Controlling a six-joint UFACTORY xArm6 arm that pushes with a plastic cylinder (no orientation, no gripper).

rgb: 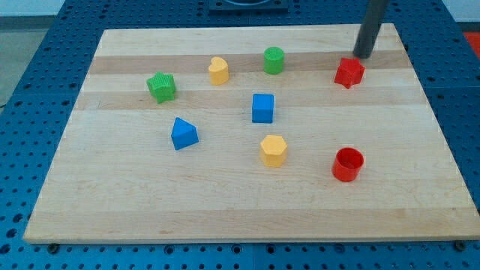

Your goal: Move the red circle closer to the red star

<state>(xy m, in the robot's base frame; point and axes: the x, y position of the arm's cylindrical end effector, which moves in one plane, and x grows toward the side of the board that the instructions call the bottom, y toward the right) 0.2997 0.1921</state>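
The red circle [348,164] sits near the view's lower right of the wooden board [112,195]. The red star [349,73] sits at the view's upper right, straight above the circle in the view, with a wide gap between them. My tip [363,56] is at the view's top right, just above and to the right of the red star, close to it. It is far from the red circle. The rod rises out of the view's top edge.
A green star [161,87], a yellow block [218,70] and a green cylinder [274,60] line the upper part. A blue cube [263,108], a blue triangle [184,134] and a yellow hexagon [274,150] sit mid-board.
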